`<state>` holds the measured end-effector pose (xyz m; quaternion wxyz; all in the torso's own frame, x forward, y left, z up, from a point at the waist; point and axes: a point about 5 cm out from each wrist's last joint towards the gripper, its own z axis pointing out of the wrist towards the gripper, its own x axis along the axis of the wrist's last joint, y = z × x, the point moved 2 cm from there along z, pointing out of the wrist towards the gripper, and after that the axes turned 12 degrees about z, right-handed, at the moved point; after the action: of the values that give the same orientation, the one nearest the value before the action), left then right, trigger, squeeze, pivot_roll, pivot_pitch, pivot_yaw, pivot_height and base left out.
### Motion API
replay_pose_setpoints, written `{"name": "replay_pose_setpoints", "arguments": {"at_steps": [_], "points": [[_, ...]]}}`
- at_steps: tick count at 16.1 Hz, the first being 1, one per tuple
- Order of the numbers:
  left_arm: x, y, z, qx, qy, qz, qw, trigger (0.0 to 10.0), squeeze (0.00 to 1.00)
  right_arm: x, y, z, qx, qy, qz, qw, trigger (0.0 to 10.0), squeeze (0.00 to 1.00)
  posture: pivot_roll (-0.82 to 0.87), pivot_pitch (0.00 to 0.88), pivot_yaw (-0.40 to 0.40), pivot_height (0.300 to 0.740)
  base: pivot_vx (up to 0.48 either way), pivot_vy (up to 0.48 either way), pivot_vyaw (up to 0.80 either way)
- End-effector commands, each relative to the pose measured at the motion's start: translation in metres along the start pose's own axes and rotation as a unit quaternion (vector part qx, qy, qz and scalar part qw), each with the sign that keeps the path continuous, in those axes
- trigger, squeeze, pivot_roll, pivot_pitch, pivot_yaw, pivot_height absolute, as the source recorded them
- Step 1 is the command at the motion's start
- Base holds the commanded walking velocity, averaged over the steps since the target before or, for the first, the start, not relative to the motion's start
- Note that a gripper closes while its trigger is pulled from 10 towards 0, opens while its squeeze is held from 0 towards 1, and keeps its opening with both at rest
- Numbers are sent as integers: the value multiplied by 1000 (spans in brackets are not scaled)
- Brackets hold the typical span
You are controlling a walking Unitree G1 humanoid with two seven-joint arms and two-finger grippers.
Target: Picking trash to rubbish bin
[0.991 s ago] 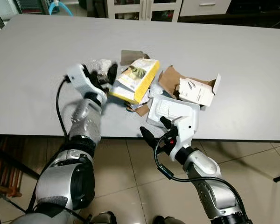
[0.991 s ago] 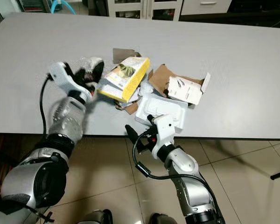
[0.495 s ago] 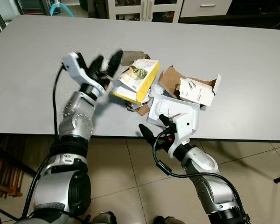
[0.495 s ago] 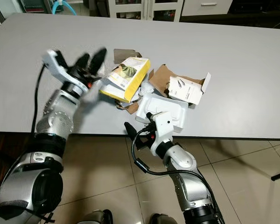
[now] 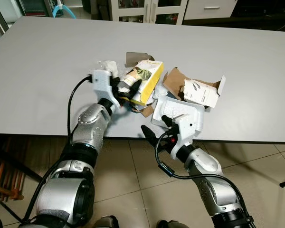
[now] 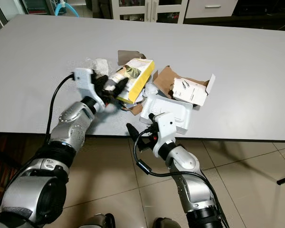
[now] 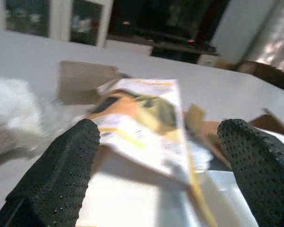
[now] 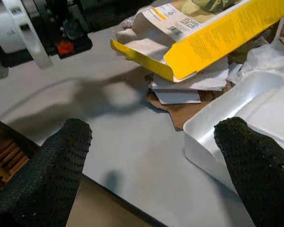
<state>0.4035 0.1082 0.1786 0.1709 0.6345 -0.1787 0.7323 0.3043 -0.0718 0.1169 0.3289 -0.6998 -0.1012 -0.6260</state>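
A: Entry. Grey table (image 5: 47, 57) carries a trash pile near its front edge. Containers?

B: Three. A yellow carton (image 5: 141, 81) lies on its side, open end toward the robot; the right wrist view shows its inside pale and bare as far as visible. A white foam tray (image 5: 180, 110) sits at the table's front edge, touching the pile; its hollow looks bare in the right wrist view. A white cardboard box (image 5: 202, 91) with flaps up rests on torn brown cardboard (image 5: 173, 80) further right; contents cannot be told.

A: Loose items?

B: Crumpled clear plastic (image 5: 107, 65) just left of the carton, white paper scraps (image 8: 189, 85) under the carton.

A: Left gripper (image 5: 128, 89)?

B: At the carton's open end, fingers spread apart, one on each side of the carton in the left wrist view. Whether the pads touch it, cannot tell.

A: Right gripper (image 5: 156, 129)?

B: Just above the table edge, just in front of the tray, fingers wide apart, holding nothing.
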Motion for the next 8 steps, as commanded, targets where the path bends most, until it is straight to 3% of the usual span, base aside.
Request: {"name": "replay_pose_setpoints", "arguments": {"at_steps": [1, 4, 5, 7, 8], "points": [[1, 5, 0, -25, 1, -12, 1000, 10000, 0, -2, 1, 0, -4, -1, 0, 1000, 10000, 0, -56, 111, -17, 740, 0, 0, 0], [-26, 10, -8, -27, -38, -46, 998, 10000, 0, -4, -3, 4, 0, 1, 3, 1000, 10000, 0, -60, 111, -8, 740, 0, 0, 0], [-31, 14, -9, -29, -47, -37, 998, 10000, 0, -3, -4, 4, 1, 2, 3, 1000, 10000, 0, -62, 112, -9, 740, 0, 0, 0], [-30, 21, -8, -46, -51, 2, 998, 10000, 0, -3, -2, 3, -1, 3, 2, 1000, 10000, 0, -64, 113, -10, 740, 0, 0, 0], [-24, 29, -6, -78, -47, 72, 993, 10000, 0, -2, 0, 2, -3, 4, 1, 1000, 10000, 0, -64, 115, -9, 740, 0, 0, 0]]}}
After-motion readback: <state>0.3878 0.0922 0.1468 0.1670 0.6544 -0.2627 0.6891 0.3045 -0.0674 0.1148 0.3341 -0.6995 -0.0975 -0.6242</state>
